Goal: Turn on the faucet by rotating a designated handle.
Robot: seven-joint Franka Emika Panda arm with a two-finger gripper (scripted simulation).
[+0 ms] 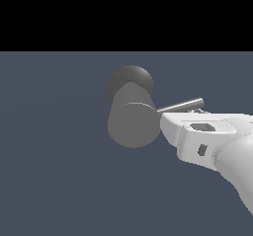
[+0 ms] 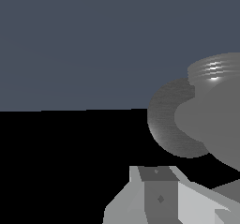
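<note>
Nearest the exterior camera, the white arm brings the gripper point(image 1: 170, 124) up against the faucet point(image 1: 131, 124) at its flat end face, just below the handle point(image 1: 182, 105); whether the fingers are spread or closed cannot be told. The rod projects toward the exterior view's right. A steady push near its tip should turn it best. Open floor point(image 1: 54, 146) surrounds the fixture, leaving ample sweep room.

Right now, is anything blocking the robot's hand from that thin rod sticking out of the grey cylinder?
Nothing visible does. The gripper sits right beside the handle, close under it where it leaves the faucet. Whether they touch is unclear.
</note>
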